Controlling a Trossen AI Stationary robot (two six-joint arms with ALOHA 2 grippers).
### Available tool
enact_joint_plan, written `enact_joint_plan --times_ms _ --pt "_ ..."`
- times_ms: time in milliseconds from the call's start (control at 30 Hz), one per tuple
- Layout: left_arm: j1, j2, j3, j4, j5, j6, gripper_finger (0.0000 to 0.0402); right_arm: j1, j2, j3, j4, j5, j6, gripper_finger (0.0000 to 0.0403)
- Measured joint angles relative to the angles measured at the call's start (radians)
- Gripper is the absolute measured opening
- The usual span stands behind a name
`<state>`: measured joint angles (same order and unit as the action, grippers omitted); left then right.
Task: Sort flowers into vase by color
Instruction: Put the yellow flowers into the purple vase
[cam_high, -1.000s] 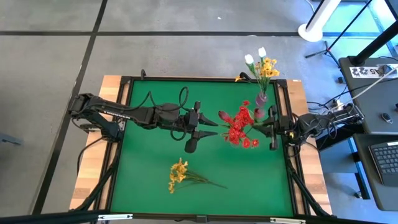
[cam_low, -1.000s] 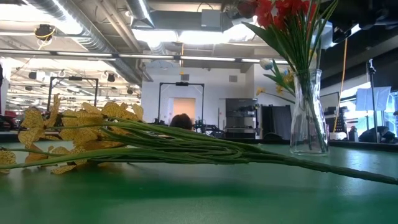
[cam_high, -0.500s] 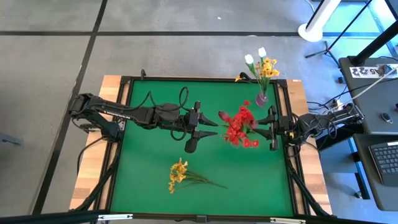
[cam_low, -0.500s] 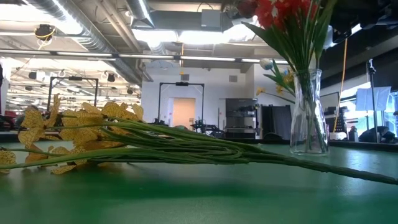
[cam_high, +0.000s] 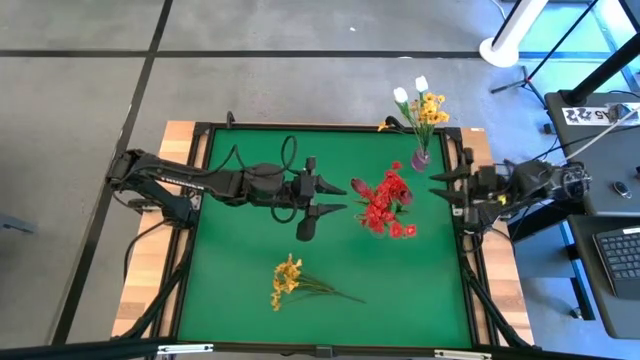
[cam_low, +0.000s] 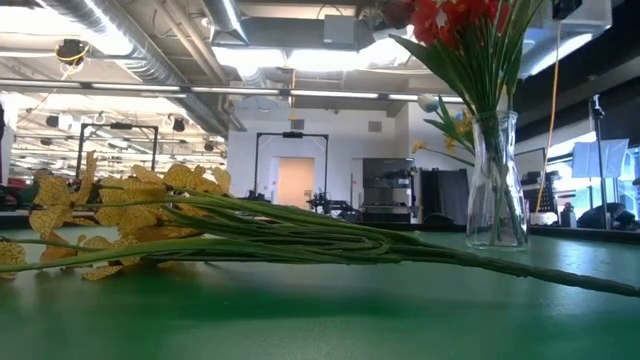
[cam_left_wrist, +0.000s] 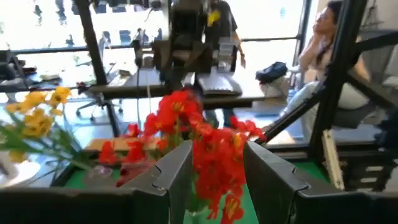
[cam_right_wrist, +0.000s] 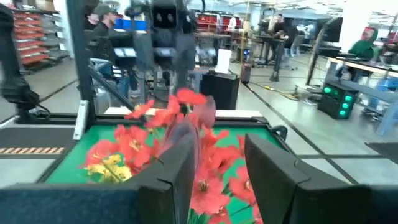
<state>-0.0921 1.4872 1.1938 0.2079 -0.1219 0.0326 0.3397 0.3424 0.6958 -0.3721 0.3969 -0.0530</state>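
Jaws of both the left gripper (cam_high: 334, 198) and right gripper (cam_high: 444, 185) stood parted and seemingly empty beside the red flowers (cam_high: 386, 203) in their vase (cam_low: 496, 180); next grab likely the yellow sprays (cam_high: 287, 280) lying on the table (cam_high: 240, 290).

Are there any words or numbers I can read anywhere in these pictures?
None can be read for sure.
White card on the grey desk by the table's right side: dark marks, too small to read.
Flowers, vases and robot arms: no writing shows.
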Motion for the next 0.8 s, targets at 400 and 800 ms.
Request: enact_joint_plan --times_ms 400,800 --pt "-0.063 -0.135 0.031 -0.374 -0.104 -0.152 0.0139 0.0 0.016 0.142 0.025 -0.437 -0.005 0.014" --pt "-0.225 -0.124 -0.054 -0.438 -0.288 -0.25 0.0139 0.002 0.197 0.208 -0.041 -0.442 0.001 0.014"
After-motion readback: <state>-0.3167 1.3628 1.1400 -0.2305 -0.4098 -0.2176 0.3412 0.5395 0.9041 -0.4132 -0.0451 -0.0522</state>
